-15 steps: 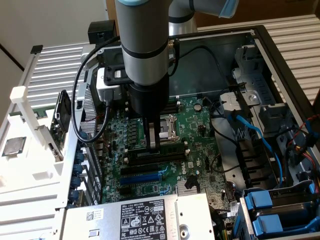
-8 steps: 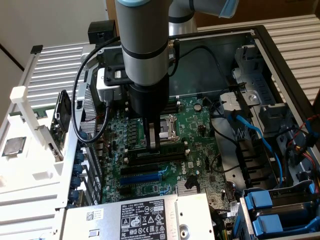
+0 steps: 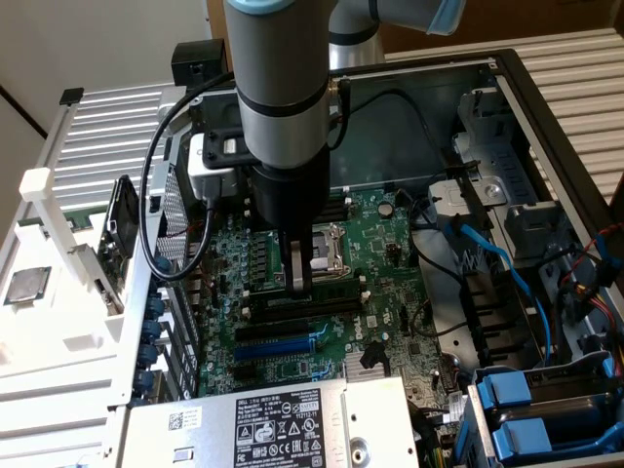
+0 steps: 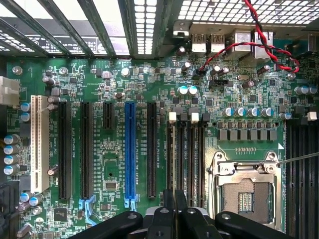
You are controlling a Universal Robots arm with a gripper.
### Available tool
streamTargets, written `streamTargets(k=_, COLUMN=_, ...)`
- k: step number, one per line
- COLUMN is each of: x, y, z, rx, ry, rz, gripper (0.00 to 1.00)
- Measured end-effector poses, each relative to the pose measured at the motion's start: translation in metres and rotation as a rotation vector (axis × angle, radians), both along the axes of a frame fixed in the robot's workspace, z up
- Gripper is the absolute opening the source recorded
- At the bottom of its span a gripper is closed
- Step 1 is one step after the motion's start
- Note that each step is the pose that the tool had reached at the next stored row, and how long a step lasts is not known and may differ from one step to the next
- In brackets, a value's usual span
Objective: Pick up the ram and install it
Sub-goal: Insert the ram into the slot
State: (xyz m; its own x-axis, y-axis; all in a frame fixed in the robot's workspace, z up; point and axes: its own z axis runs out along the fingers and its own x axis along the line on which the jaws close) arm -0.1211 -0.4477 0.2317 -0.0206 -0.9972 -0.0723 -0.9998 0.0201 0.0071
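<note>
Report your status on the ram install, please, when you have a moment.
Gripper shut, low over the memory slots beside the processor socket. Cannot tell if the ram is held. Nothing lying across the slots.

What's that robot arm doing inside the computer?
The robot arm's pincer is down inside an open computer case, right over the green main board. Its fingers are nearly shut, just above the long memory slots beside the empty processor socket. Whether a memory stick is held between them is hard to tell.
</note>
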Motion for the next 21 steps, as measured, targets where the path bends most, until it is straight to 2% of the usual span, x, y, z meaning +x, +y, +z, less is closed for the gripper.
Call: streamTargets(k=21, x=-0.0001, y=-0.0002, z=-0.0046, rx=0.0029, ry=0.0001, rz=0.000, gripper=0.12)
